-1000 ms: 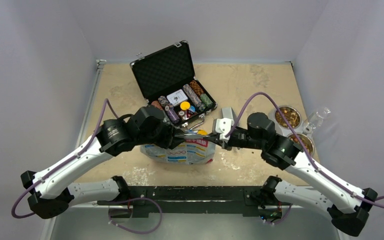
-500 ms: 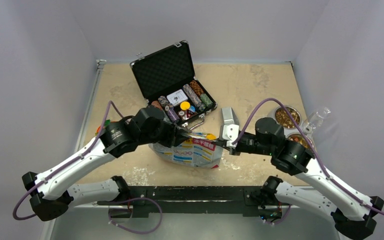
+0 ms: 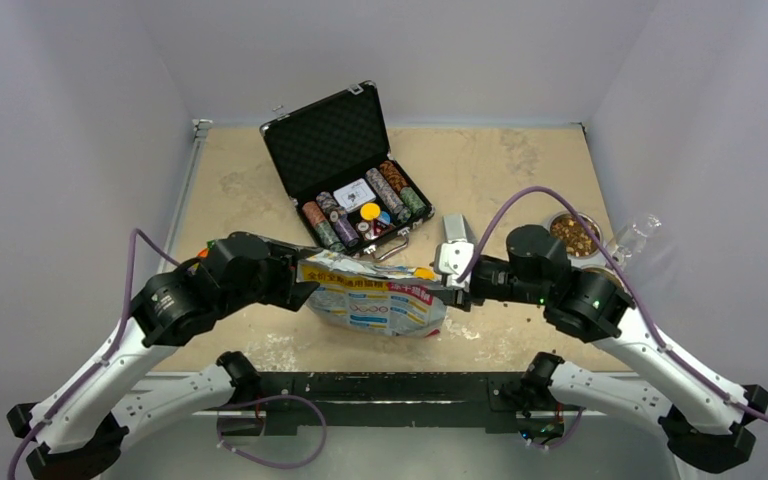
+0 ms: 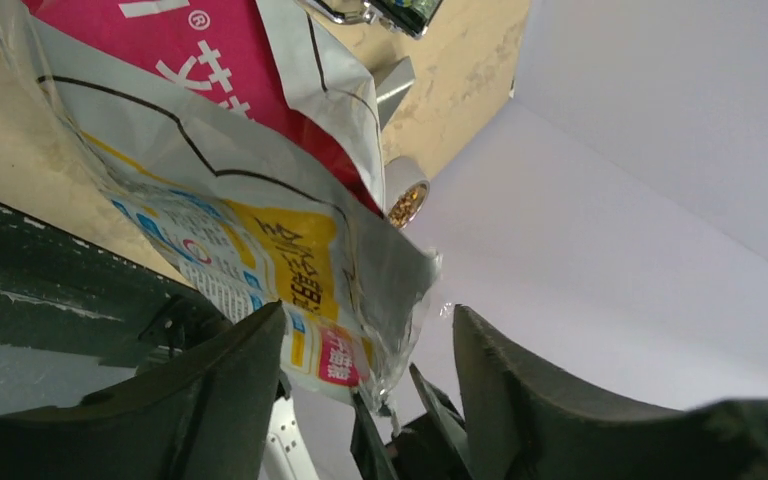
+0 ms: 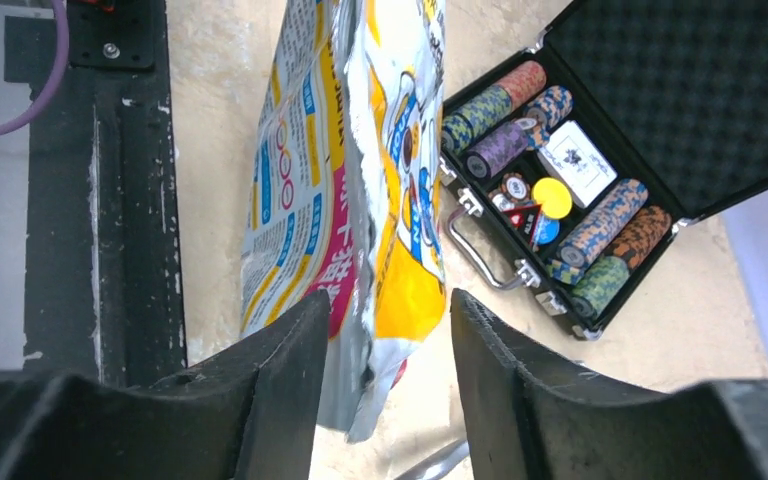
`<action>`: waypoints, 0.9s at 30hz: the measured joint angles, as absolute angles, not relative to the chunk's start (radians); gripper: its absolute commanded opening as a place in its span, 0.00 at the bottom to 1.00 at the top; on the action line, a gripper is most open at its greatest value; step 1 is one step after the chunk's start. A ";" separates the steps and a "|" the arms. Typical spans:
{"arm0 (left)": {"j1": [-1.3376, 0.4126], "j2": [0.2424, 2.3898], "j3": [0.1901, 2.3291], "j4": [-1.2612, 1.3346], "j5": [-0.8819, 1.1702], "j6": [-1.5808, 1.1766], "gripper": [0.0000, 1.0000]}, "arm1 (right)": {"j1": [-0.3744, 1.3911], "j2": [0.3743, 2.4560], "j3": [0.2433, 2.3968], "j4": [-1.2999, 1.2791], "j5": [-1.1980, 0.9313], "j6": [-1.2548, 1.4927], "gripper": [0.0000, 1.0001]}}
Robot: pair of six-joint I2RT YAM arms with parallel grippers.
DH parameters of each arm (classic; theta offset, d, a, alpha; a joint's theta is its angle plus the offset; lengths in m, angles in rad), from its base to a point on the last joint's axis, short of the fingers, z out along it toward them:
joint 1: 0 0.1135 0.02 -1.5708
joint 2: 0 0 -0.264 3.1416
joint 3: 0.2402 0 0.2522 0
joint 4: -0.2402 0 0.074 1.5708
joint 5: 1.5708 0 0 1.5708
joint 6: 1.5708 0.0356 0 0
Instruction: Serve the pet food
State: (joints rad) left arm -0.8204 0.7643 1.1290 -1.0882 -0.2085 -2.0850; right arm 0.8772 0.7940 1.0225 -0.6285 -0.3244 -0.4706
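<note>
The crinkly printed pet food bag stands upright on the table between my two grippers. My left gripper is open at the bag's left end; in the left wrist view a bag corner hangs just beyond its spread fingertips. At the bag's right corner, my right gripper is open too; the right wrist view shows the yellow corner loose between the fingers. Brown kibble fills a metal bowl at the right, and that bowl also shows in the left wrist view.
An open black case of poker chips stands behind the bag, also visible as the case from the right wrist. A silver scoop lies right of it. A second bowl and a glass jar sit at the right edge.
Both grippers were shut on the bag's top edge and have opened. The left arm has drawn back to the left, and the bag still stands upright on the table.
</note>
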 measured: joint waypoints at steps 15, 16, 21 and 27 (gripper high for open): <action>-0.771 0.892 1.158 -1.078 -0.235 -2.084 0.26 | 1.175 1.180 1.190 -0.456 0.058 -0.579 0.50; -0.768 0.894 1.161 -1.079 -0.232 -2.085 0.26 | 1.187 1.201 1.195 -0.432 0.096 -0.595 0.44; -0.749 0.905 1.194 -1.087 -0.224 -2.084 0.09 | 1.237 1.266 1.195 -0.364 0.257 -0.680 0.00; -0.727 0.905 1.217 -1.092 -0.215 -2.068 0.00 | 1.242 1.269 1.226 -0.437 0.239 -0.721 0.00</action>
